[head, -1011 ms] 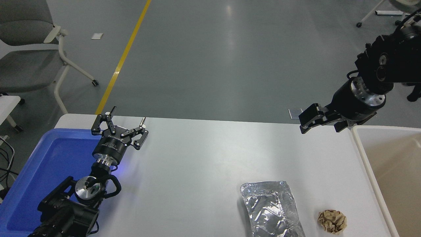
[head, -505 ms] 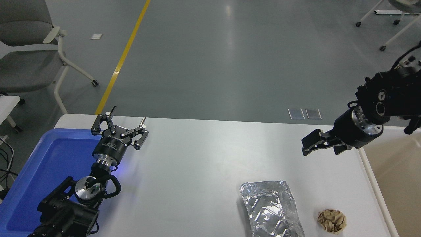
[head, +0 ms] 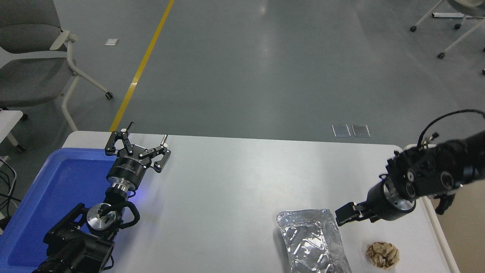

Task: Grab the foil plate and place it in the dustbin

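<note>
The foil plate [head: 313,240], shiny crinkled silver, lies near the table's front edge right of centre, partly cut off by the picture's bottom. My right gripper [head: 354,218] hangs low just beyond the plate's far right corner, pointing almost straight down, with its jaws apart and nothing between them. The dustbin [head: 440,239] stands at the table's right end. Only its off-white rim and a strip of beige inside show, partly behind my right arm. My left gripper [head: 138,146] is parked open at the lower left.
A small crumpled brown paper ball [head: 382,254] lies between the plate and the dustbin. A blue plastic tray [head: 45,197] sits at the table's left under my left arm. A grey chair [head: 30,57] stands on the floor at the far left.
My right arm has come down and towards me, from high above the table's far right corner to just beside the foil plate's far right corner. Nothing else moved.
</note>
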Available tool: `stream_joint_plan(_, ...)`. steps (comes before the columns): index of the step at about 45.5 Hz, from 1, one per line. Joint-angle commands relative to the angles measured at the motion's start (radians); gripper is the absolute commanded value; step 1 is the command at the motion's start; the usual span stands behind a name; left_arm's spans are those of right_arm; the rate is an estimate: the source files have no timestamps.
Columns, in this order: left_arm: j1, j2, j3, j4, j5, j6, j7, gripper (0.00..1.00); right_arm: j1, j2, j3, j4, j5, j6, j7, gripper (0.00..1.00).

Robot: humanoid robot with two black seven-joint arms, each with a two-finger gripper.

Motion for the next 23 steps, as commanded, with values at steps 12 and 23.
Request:
stream_joint_plan(12, 0.0, 0.0, 0.0, 0.001, 0.0, 0.0, 0.0, 0.99, -0.17, 0.023, 0.055, -0.058, -0.03, -0.111, 0.001, 1.0)
stream_joint_plan(23, 0.0, 0.0, 0.0, 0.0, 0.0, 0.0, 0.0, 0.99, -0.248, 0.043, 0.063, -0.101, -0.024, -0.186, 0.001, 0.99)
